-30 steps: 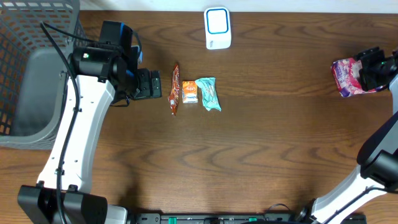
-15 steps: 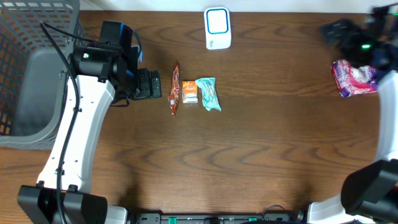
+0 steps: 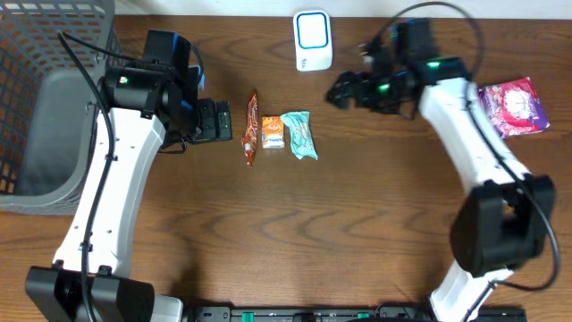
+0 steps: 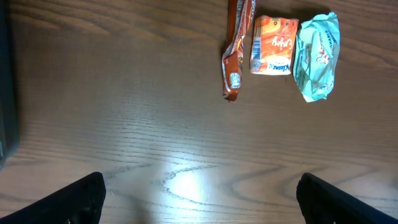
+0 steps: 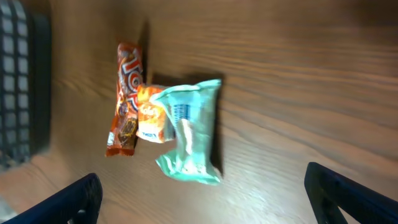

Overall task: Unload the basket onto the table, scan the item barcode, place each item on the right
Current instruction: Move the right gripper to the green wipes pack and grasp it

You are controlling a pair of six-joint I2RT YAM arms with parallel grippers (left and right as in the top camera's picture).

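Teal crinkled plastic packet [image 3: 299,134] lies flat on the brown wooden table [image 3: 357,233], at the right end of a tight row of three. A small orange pack [image 3: 273,132] touches it, and a long orange-brown snack bar wrapper [image 3: 251,127] lies just beside that. The row sits near the white rounded scanner with a blue-edged window [image 3: 313,40] at the table's far edge. I judge this layout deliberate, since each item then has only a short way to travel to the reader. A pink and purple foil packet [image 3: 512,105] lies well apart at the far right, probably set there as the finished pile.

The right gripper [image 3: 344,90] hovers above the table between the scanner and the row, up and to the right of the teal packet. Its jaws are spread wide and hold nothing. Its wrist camera has the teal packet near the middle of the view, ahead of the fingertips rather than between them, so I take this packet as the likely next pick. A dark printed block on it may be the barcode, though that view is too blurred to be sure.

The left gripper [image 3: 217,121] waits on the other side of the row, near the snack bar. It is likewise wide open and empty, with the grey wire basket [image 3: 36,45] behind it.
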